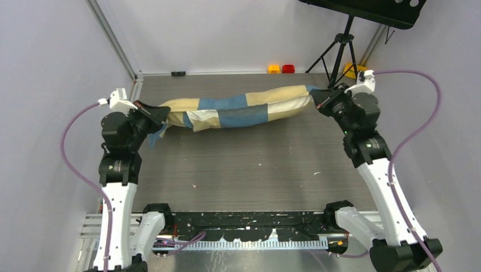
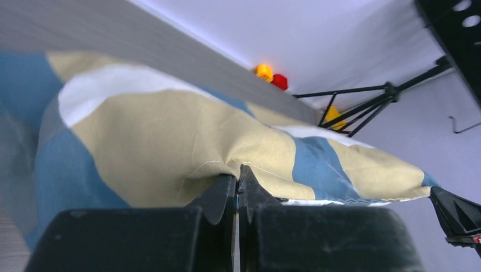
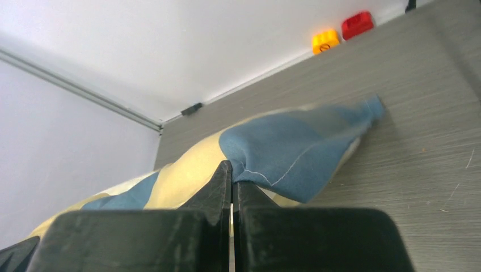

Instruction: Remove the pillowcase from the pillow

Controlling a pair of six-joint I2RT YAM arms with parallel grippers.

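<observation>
Already done: the pillowcase [image 1: 238, 110] is off, pinched at both ends.
Stretched as a limp roll across the upper middle of the tabletop [image 1: 255, 170], it has the left tool [image 1: 161, 113] clenched on a tan fold at its left end and the right tool [image 1: 317, 97] clenched on its blue right corner. No cream pillow shows, and it is no longer inside, with all the stripping done.

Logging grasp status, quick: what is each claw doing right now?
Left claw: shut on the pillowcase.
Right claw: shut on the pillowcase's other end.
</observation>
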